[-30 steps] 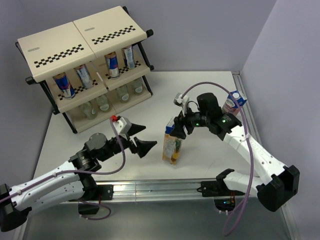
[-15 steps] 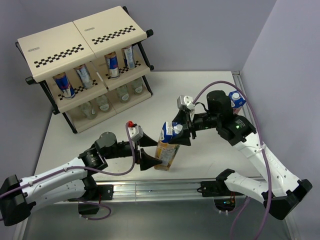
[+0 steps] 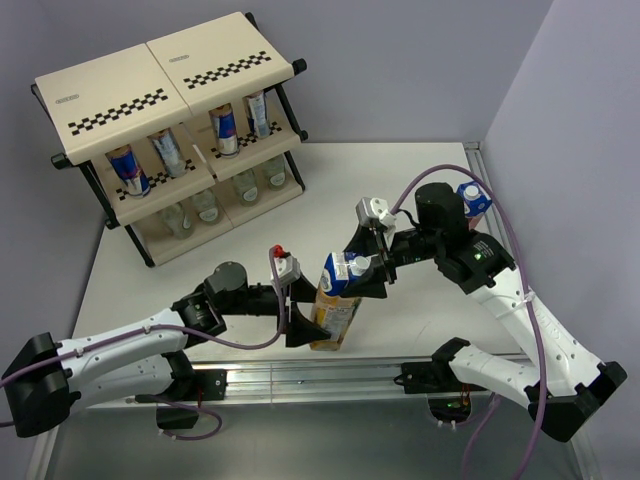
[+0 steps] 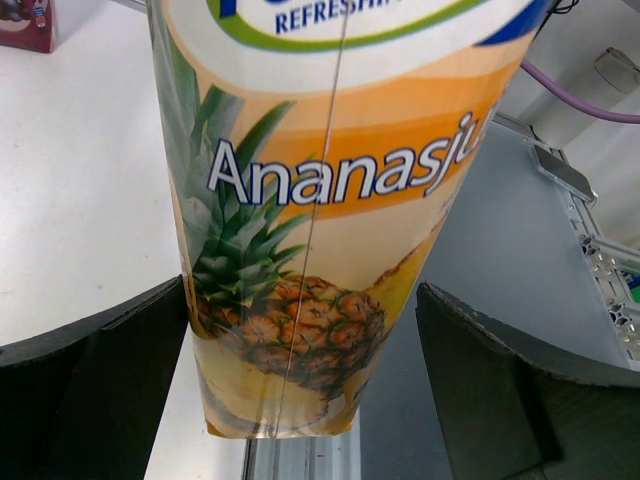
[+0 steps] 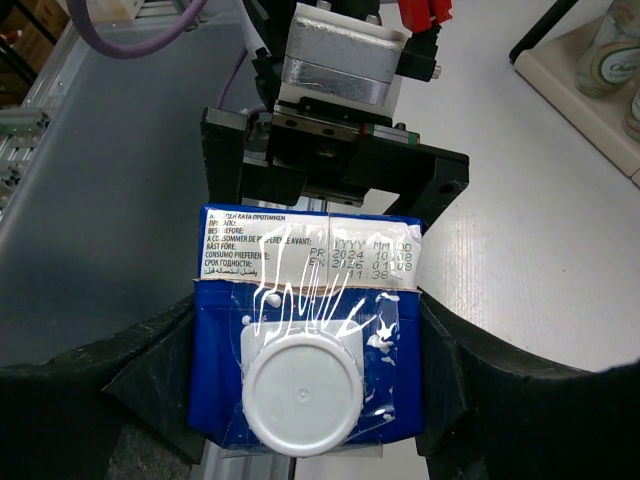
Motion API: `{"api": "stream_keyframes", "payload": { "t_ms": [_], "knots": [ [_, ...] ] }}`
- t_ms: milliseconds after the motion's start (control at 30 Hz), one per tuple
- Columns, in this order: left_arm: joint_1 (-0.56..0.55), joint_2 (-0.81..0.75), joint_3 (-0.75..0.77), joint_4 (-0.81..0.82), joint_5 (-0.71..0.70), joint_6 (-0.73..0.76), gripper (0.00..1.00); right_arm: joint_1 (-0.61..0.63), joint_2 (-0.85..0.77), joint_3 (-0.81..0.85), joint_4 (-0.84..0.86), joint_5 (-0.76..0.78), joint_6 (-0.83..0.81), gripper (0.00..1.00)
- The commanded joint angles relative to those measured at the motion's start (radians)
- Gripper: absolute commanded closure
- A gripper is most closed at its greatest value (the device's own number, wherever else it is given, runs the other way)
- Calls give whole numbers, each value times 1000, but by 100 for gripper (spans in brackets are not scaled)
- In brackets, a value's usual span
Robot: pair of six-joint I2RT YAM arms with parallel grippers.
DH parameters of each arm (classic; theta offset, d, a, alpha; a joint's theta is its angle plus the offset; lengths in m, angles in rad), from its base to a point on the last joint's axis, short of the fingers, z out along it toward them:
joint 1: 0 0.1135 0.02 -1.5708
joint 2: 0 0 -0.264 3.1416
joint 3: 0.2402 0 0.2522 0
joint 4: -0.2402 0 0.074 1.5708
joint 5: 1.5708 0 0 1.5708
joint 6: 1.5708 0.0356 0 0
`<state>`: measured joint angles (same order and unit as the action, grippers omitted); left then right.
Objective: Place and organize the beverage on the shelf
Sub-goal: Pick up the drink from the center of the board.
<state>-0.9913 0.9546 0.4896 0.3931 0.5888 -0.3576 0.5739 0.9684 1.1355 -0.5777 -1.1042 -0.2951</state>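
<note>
Already most of the work looks done: four cans (image 3: 130,170) stand on the middle tier of the shelf (image 3: 150,85) and four small bottles (image 3: 205,205) on the lowest tier. I judge that only the two cartons are left, because neither of them is on the shelf. The grape carton (image 3: 472,200) stands far on the right side of the table (image 3: 300,190), behind the right arm, and no gripper touches it.

The pineapple carton (image 3: 335,300) is near the front edge of the table, between the two arms and well apart from the shelf. The right gripper (image 3: 352,270) holds it at the blue top, one finger on each side, as the right wrist view shows. The left gripper (image 3: 300,318) stands wide around the lower part, with the pineapple picture between its fingers (image 4: 90,390); one finger is just beside the carton wall and the other is apart, so it does not grip.

The long axis of the carton is nearly upright and leans a little. The white cap (image 5: 303,398) points up and the base points down toward the table edge. Whether the base touches the table, I cannot tell
</note>
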Motion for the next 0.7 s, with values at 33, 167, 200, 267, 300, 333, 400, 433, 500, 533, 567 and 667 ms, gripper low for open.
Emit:
{"api": "stream_keyframes", "payload": {
  "t_ms": [33, 167, 200, 267, 300, 333, 400, 433, 500, 533, 567, 667],
  "knots": [
    [-10, 13, 52, 62, 26, -11, 1, 15, -25, 116, 171, -108, 17, 80],
    [-12, 21, 66, 56, 5, -12, 1, 32, -14, 124, 141, -91, -1, 80],
    [-12, 18, 67, 53, 5, -12, 1, 37, -11, 125, 136, -86, -6, 80],
    [-12, 16, 73, 55, 0, -12, 1, 50, 1, 138, 107, -74, -16, 80],
    [-13, 12, 75, 58, -1, -11, 1, 56, 6, 141, 96, -68, -32, 80],
    [-13, 12, 79, 58, -1, -11, 0, 63, 13, 145, 84, -60, -39, 80],
    [-13, 12, 83, 56, -1, -7, 1, 79, 19, 147, 72, -40, -42, 80],
    [-13, 13, 84, 55, -1, -6, 2, 86, 23, 144, 73, -39, -41, 80],
    [-13, 21, 84, 53, -1, -7, 5, 93, 24, 144, 84, -20, -32, 80],
    [-13, 24, 87, 58, -1, -10, 8, 96, 24, 147, 87, -16, -30, 80],
    [-13, 27, 87, 62, 0, -12, 10, 99, 27, 150, 84, -13, -32, 80],
    [-13, 39, 87, 81, 9, -23, 26, 107, 39, 164, 79, -11, -33, 78]
  ]
}}
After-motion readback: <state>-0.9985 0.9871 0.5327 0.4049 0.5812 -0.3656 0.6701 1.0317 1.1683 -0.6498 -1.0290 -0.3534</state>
